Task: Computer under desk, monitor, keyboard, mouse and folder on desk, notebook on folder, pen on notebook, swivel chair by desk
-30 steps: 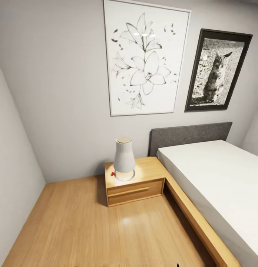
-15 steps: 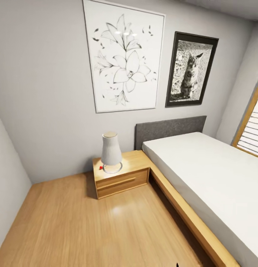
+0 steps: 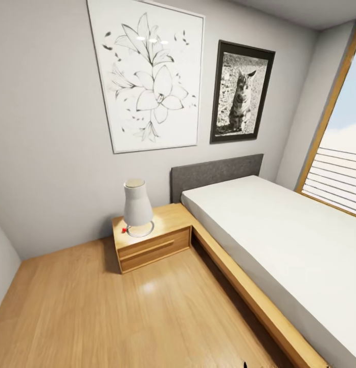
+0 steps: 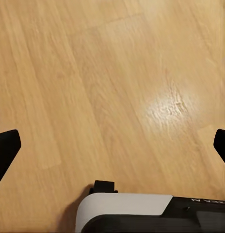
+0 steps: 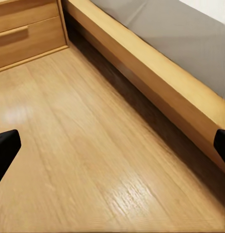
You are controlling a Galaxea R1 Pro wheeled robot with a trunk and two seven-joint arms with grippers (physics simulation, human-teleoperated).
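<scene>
From the head camera I look into a corner of the bedroom: a bed (image 3: 280, 235) in a wooden frame runs along the right, a low nightstand (image 3: 152, 243) sits against the wall beside its headboard, and a pale lamp (image 3: 137, 207) stands on top, within reach of the pillow end. Two framed pictures hang above, a flower drawing (image 3: 147, 76) and a cat photo (image 3: 242, 92). A window (image 3: 339, 153) opens at the far right. This corner holds no desk, chair or folder, so I judge I am on my way and must turn elsewhere.

At the left wrist, the left gripper (image 4: 112, 145) hangs over bare plank floor (image 4: 117, 73), fingers spread wide, holding nothing.

At the right wrist, the right gripper (image 5: 112, 145) is likewise spread and empty, pointing at the floor beside the bed frame and the nightstand drawer, ready for a later pickup.
</scene>
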